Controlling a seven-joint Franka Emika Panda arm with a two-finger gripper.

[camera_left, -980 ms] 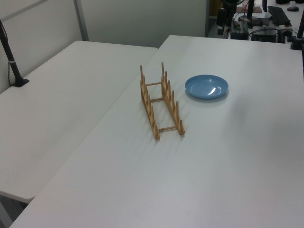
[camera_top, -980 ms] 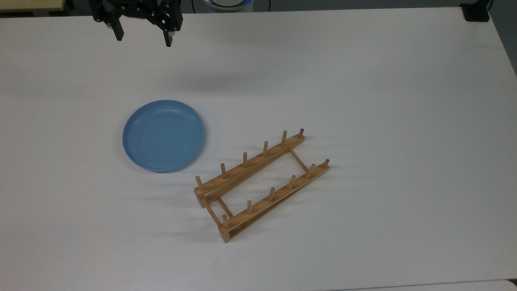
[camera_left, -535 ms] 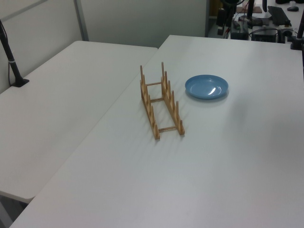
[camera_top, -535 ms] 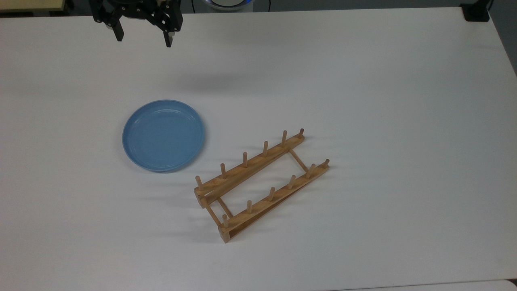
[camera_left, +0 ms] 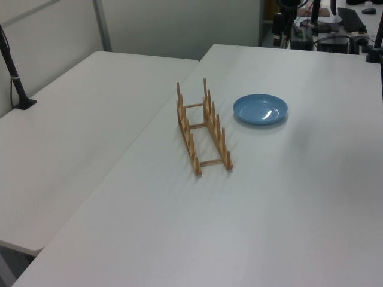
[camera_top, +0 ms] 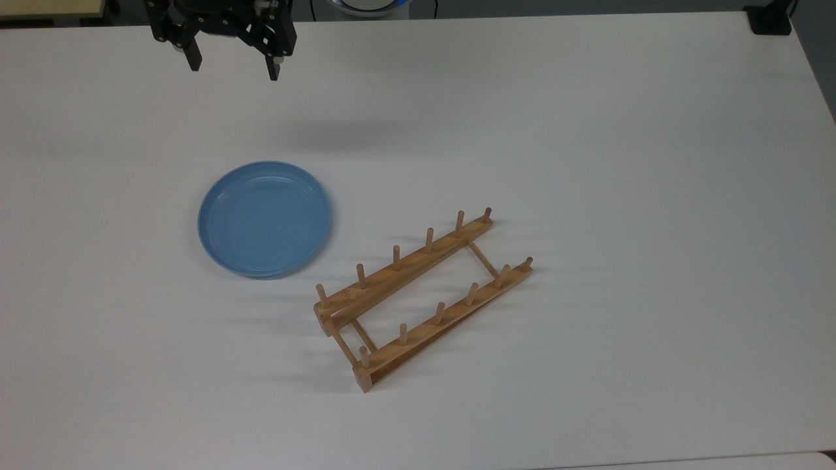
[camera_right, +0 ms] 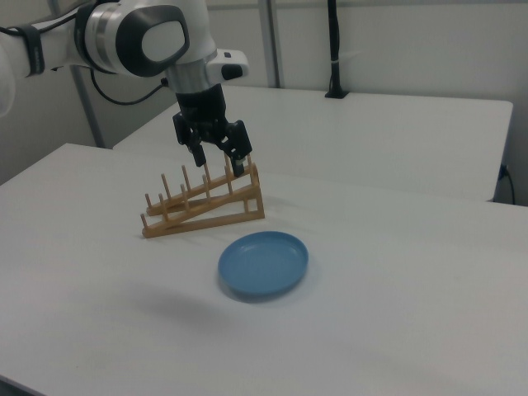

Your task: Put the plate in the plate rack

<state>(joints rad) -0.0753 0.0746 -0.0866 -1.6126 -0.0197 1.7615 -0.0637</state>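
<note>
Plate [camera_top: 264, 219] and rack are what we find on the white table [camera_top: 588, 130], the blue plate lying flat and right side up, just beside the wooden plate rack [camera_top: 421, 300] but not touching it. In the top view the plate sits to the rack's upper left; in the left view it lies to the rack's right. Our gripper [camera_top: 232, 70] hangs in the air with its two fingers spread and nothing between them, well apart from the plate.
</note>
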